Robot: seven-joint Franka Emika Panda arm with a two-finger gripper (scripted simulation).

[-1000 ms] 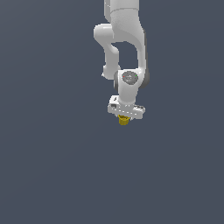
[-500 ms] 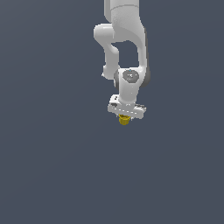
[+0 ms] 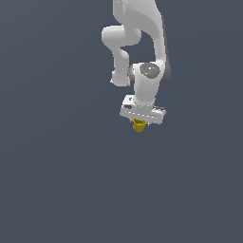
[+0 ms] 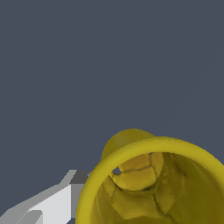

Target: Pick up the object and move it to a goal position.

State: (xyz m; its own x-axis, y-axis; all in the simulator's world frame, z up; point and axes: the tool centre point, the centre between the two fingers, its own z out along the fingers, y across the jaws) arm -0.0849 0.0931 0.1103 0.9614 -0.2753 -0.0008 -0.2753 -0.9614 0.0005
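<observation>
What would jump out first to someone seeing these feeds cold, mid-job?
First, the white arm hanging from the top of the exterior view against a plain dark grey backdrop. Next, the small mustard-yellow cup poking out just below the gripper. In the wrist view that cup's round rim fills the lower part of the picture, with one white finger beside it.

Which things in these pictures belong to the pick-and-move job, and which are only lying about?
Belonging to the job:
- the yellow cup, held under the arm
- the gripper, closed on the cup; one white finger shows beside its rim in the wrist view

Only lying about:
- nothing that I can see; both views show only a plain dark grey background, and no goal marker is visible
</observation>
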